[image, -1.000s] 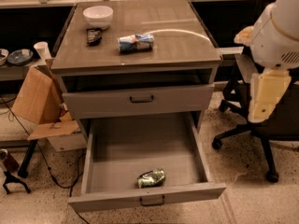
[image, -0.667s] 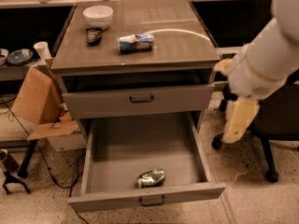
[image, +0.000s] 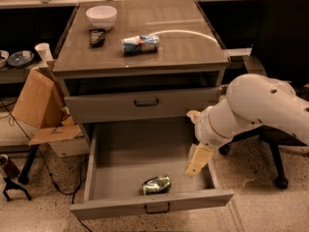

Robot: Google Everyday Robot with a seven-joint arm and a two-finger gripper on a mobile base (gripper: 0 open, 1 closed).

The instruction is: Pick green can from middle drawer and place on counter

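Speckled floor (image: pixel 251 207) below a bench row, black office chair (image: pixel 285 37) at the right edge, cardboard box (image: pixel 36 100) leaning at the left. At frame centre, grey cabinet topped by the glossy counter (image: pixel 183 52), carrying 3 small things: white bowl (image: pixel 101 17), blue-and-white can (image: pixel 140 44), dark object (image: pixel 97 36). Below the upper drawer front (image: pixel 111 108), middle drawer (image: pixel 120 153) pulled far out toward the bottom of the frame. White arm (image: pixel 260 105) reaching in from the right. Gripper (image: pixel 198 161) hanging at the drawer's right side, above its floor; spread fully open. Green can (image: pixel 156 184) lying on its side near the drawer's front wall, lower left of the gripper, near but apart.

Judged best: shift lower left over the can, descend clear of the upper drawer front, close across the dented body rather than along it, then lift straight up before swinging to bare counter right of the blue-and-white can.
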